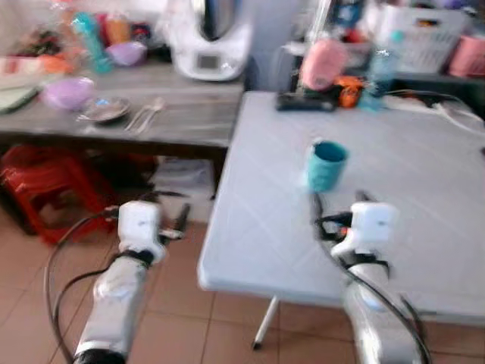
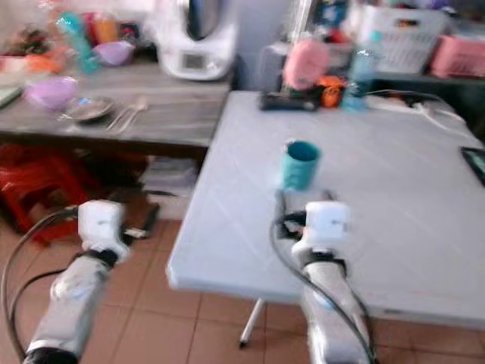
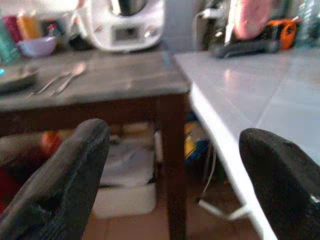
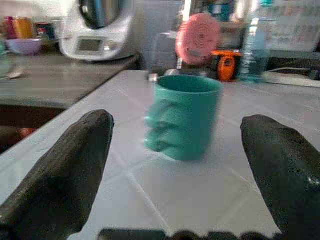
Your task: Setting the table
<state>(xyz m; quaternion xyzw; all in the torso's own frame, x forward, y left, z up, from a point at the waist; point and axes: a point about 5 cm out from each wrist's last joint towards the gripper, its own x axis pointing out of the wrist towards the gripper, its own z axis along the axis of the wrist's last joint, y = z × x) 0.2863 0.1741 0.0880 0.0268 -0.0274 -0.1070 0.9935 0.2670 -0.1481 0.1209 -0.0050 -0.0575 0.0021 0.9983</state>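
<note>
Left eye view: blurred; teal cup point(image 1: 326, 165) stands upright on the white table point(image 1: 424, 189), near its front-left part, apart from everything else. Right gripper point(image 4: 182, 165) is over the table just short of the cup, fingers point(image 4: 65, 170) spread wide with the cup between them further ahead, not touching it. Left gripper point(image 3: 175, 170) hangs off the table's left edge over the tiled floor point(image 1: 182, 303), fingers point(image 3: 60, 180) released and wide, holding nothing. Back of table: pink fan point(image 1: 323, 64), orange item point(image 1: 348, 89), water bottle point(image 1: 379, 72), black base point(image 1: 305, 101), cable point(image 1: 447, 106). To the left, a dark wooden bench point(image 1: 189, 121) butts against the table with a white appliance point(image 1: 208, 42), purple bowl point(image 1: 68, 92), metal dish point(image 1: 104, 110), spoons point(image 1: 144, 115). Red stool point(image 1: 42, 189) under the bench.
</note>
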